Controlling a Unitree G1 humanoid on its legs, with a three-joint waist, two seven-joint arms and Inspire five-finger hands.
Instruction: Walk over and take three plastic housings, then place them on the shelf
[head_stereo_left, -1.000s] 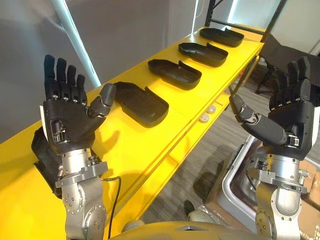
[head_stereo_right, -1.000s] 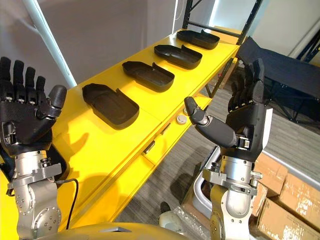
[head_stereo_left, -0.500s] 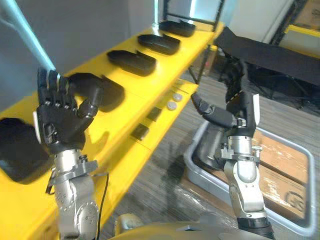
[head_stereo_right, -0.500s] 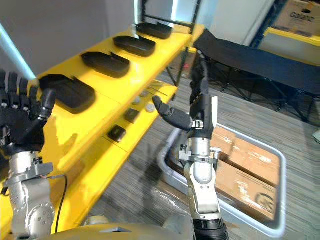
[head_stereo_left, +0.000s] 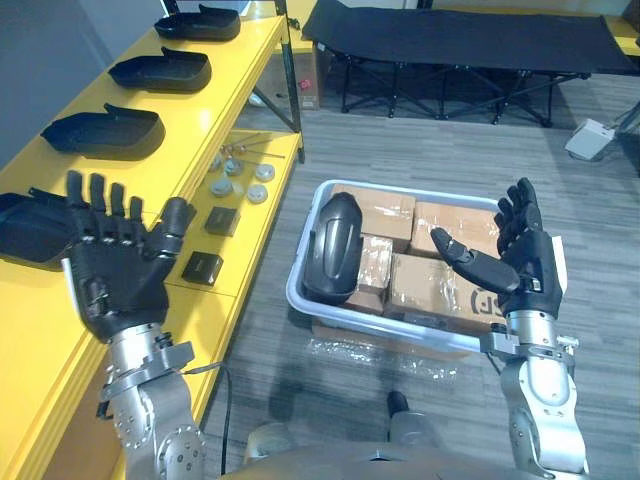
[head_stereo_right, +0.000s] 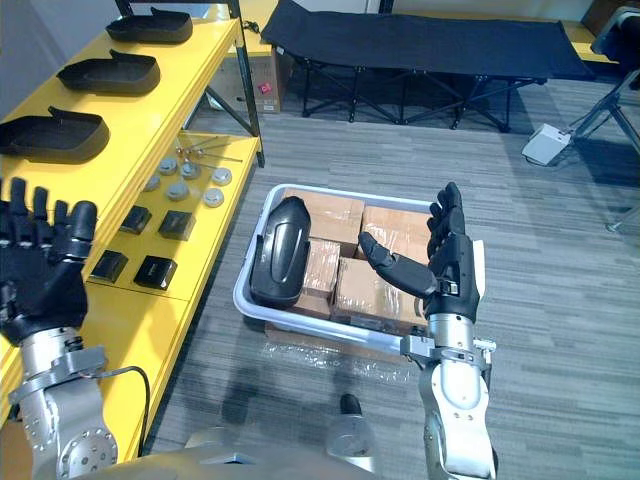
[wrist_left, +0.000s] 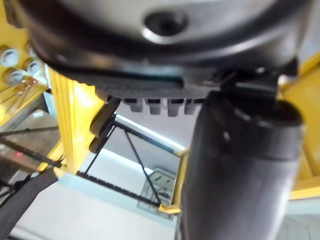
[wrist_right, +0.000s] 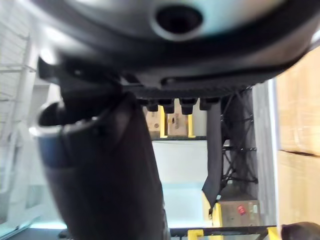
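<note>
Several black plastic housings lie in a row on the yellow shelf's top (head_stereo_left: 222, 66): the farthest (head_stereo_left: 197, 22), one behind it (head_stereo_left: 160, 70), another (head_stereo_left: 100, 132) and the nearest (head_stereo_left: 25, 225). One more black housing (head_stereo_left: 333, 245) lies on cardboard boxes in a grey tub (head_stereo_left: 372, 333) on the floor. My left hand (head_stereo_left: 115, 275) is raised, palm away from me, fingers straight and holding nothing, in front of the nearest housing. My right hand (head_stereo_left: 520, 265) is raised and open over the tub's right end.
The shelf's lower level holds round discs (head_stereo_left: 240, 172) and small black blocks (head_stereo_left: 203, 268). A black folding cot (head_stereo_left: 460, 25) stands behind the tub. A white box (head_stereo_left: 590, 138) lies on the grey floor at right.
The whole picture has swung away from the shelf towards the floor, so the camera moved; the tub and cot have come into view. Both hands stay raised and open.
</note>
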